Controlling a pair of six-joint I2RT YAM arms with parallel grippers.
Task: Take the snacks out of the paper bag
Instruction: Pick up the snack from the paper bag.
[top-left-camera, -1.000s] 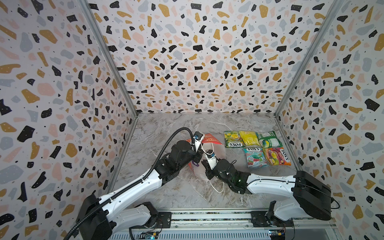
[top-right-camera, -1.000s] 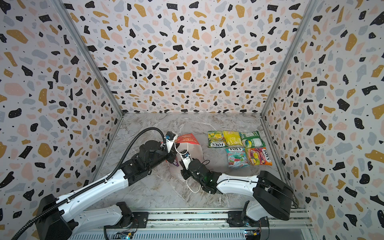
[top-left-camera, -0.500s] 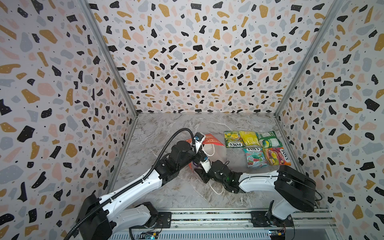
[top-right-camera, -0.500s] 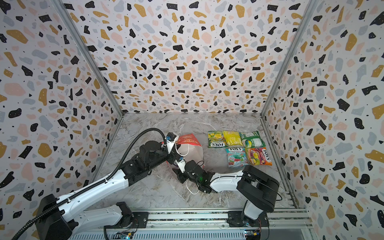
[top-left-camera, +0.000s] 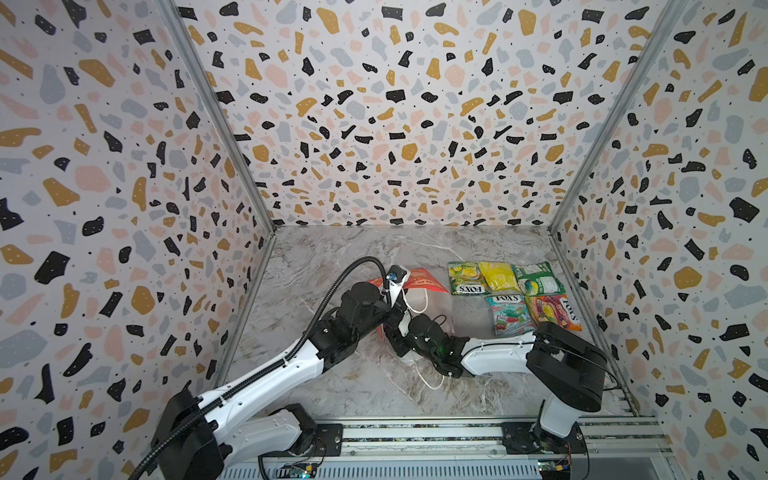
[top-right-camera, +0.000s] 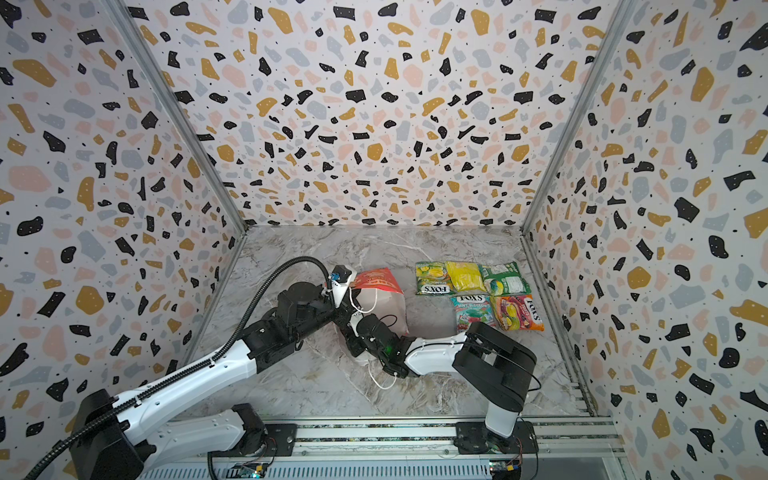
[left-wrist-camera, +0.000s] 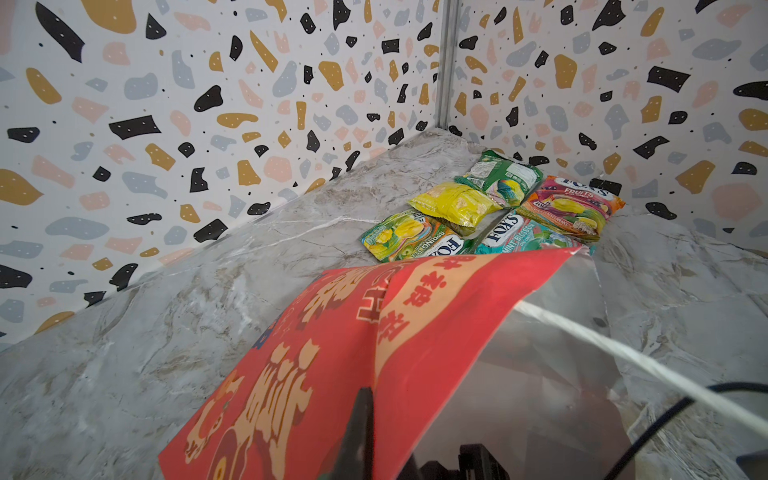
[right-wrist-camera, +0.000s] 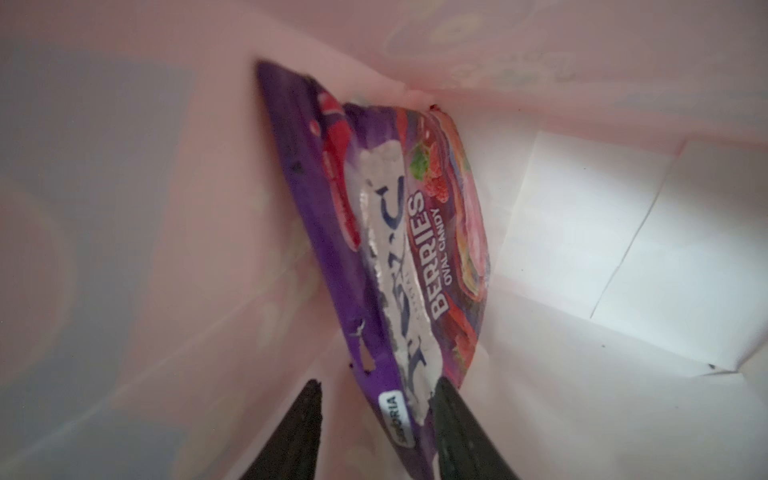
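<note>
At two o'clock from the paper bag, five snacks lie out on the table. I see one purple packet left inside; my right gripper straddles its end, jaws apart, while my left gripper pinches the bag's rim.

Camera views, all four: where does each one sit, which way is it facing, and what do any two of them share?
Both top views: high above the front rail, looking down at the marble table, left arm, right arm, the paper bag and five snack packets.
Left wrist: low behind the left fingers, looking across the red bag toward those packets.
Right wrist: inside the bag, looking past the open right fingers at a purple packet.
Shared: top and left wrist views both show the bag and the five packets.
</note>
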